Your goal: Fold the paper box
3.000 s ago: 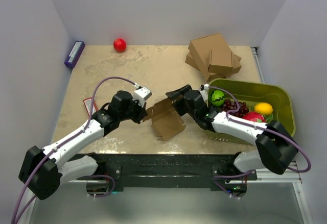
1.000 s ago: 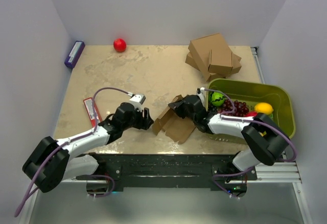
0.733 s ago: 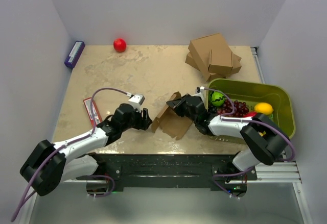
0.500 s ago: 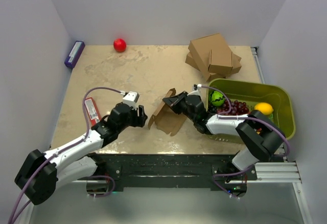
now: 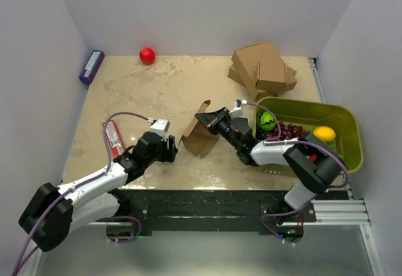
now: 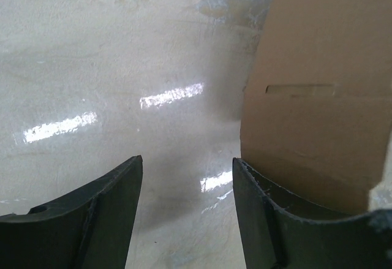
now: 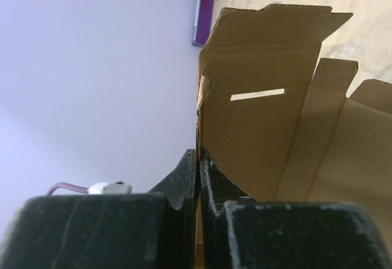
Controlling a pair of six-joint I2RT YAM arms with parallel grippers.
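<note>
Paper box [image 5: 198, 136], a thin brown die-cut cardboard sheet: edge pinched between tightly closed fingers of right gripper [image 7: 198, 159], tilted up mid beige table [image 5: 138, 93] | left gripper [image 6: 187, 166]: fingers spread, empty, just beside sheet | step: raising panels | next: probably left grips free flap, folds along crease

A paper box [image 5: 198, 136]: a thin, plain brown cardboard cut-out, only partly folded. It stands on edge near the middle of the table [image 5: 132, 93], tilted, its panels bent along creases into a loose, open shape. One edge is pinched flat in my right gripper [image 5: 205, 120]. Seen from my right wrist, a tall panel has a narrow slot cut across it and a stepped flap on top, with two narrower flaps beside it. Seen from my left wrist, a slotted brown panel rises upright on the right.
</note>
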